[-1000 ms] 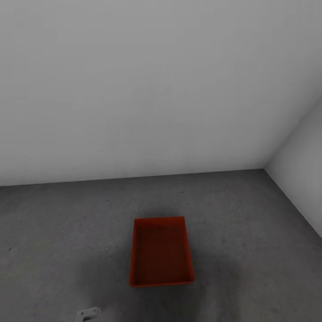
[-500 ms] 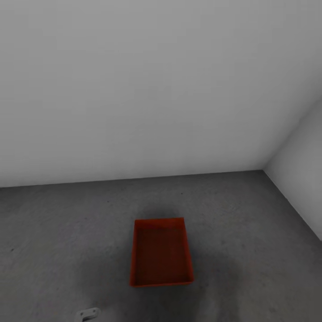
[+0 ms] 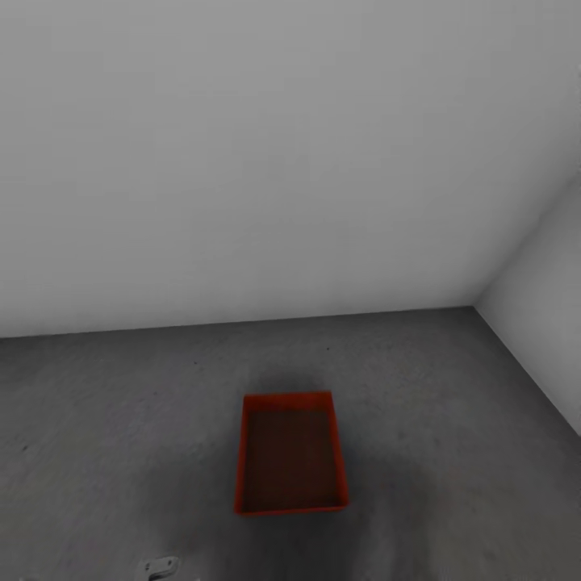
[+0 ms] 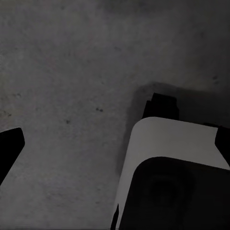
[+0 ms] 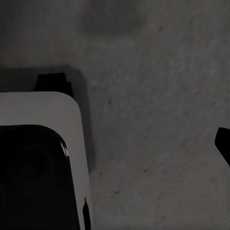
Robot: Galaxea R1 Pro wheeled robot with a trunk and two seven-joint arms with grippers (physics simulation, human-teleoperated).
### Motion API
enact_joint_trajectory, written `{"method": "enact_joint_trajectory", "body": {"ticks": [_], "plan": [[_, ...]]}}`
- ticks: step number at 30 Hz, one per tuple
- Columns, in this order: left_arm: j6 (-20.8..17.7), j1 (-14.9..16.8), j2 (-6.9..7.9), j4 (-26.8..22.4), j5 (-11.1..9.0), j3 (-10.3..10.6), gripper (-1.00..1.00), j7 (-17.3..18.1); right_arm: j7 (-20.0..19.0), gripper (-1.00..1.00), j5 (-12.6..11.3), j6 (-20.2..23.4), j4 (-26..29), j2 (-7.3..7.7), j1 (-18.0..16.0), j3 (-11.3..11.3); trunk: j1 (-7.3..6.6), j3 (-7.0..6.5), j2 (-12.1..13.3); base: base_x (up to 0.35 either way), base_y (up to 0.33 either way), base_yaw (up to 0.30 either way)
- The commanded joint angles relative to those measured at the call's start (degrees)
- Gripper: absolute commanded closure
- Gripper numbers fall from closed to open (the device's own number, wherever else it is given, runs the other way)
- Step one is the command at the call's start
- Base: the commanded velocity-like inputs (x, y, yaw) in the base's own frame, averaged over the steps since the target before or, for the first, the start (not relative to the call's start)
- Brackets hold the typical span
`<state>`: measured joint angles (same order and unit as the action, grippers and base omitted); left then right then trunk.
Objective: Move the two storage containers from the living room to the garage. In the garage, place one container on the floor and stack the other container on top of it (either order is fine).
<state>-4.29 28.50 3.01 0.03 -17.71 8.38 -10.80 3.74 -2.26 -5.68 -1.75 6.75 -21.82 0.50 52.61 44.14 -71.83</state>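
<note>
a single red-orange storage container [image 3: 290, 453] is seen in the head view, set flat on the dark speckled concrete floor [image 3: 105, 420] of the garage, open top facing up and its inside bare. it is placed well short of the light-grey back wall [image 3: 258, 161], and the side wall [image 3: 549, 323] stands well off to the container's right, the two walls meeting in a corner beyond it. a soft shadow is spread on the floor around the container. nearer the robot than the container and a little to its left, a small light-coloured piece of the robot [image 3: 159, 566] is cut off by the picture's edge.

in the left wrist view, a dark fingertip [image 4: 9, 146] of the left pincer is shown over bare concrete, apart from the white-and-black base of the robot [image 4: 167, 163]; nothing is held there, but whether the jaws are wide or narrow cannot be told. in the right wrist view, a dark fingertip [image 5: 224, 143] of the right pincer is likewise caught at the frame's edge over the concrete, apart from the robot's base [image 5: 43, 158]; its spread cannot be told either.
</note>
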Motion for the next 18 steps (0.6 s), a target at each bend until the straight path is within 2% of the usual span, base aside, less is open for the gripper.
{"method": "enact_joint_trajectory", "body": {"ticks": [1, 5, 10, 15, 18], "plan": [[-0.18, -0.08, -0.01, -0.01, -0.48, 0.5, -1.0, -0.15, 0.04, -1.0, -0.23, -0.38, -0.19, -0.02, -0.07, 0.03, -0.03, 0.03, -0.02, -0.25, 0.0, 0.0], [-0.05, -1.85, 0.04, -0.03, -0.49, 0.5, -1.0, -0.11, 0.08, -1.0, -0.26, -0.38, -0.19, -0.04, -0.07, 0.03, -0.03, 0.03, -0.02, -0.309, 0.0, 0.0], [-0.02, -2.39, -0.12, -0.03, -0.69, 0.5, -1.0, -0.03, 0.12, -1.0, -0.28, -0.38, -0.19, -0.06, -0.07, 0.03, -0.03, 0.03, -0.02, -0.337, 0.0, 0.0], [0.04, -2.49, -0.12, -0.03, -3.6, 0.5, -1.0, 0.02, 0.75, -1.0, -0.32, -0.25, -0.19, -0.07, -0.07, 0.03, -0.03, 0.03, -0.02, -0.341, 0.0, 0.0], [0.06, -2.52, -0.06, -0.05, -4.34, 0.5, -1.0, 0.0, 0.87, -1.0, -0.36, -0.26, -0.19, -0.07, -0.07, 0.03, -0.03, 0.03, -0.02, -0.266, 0.0, 0.0]]}}
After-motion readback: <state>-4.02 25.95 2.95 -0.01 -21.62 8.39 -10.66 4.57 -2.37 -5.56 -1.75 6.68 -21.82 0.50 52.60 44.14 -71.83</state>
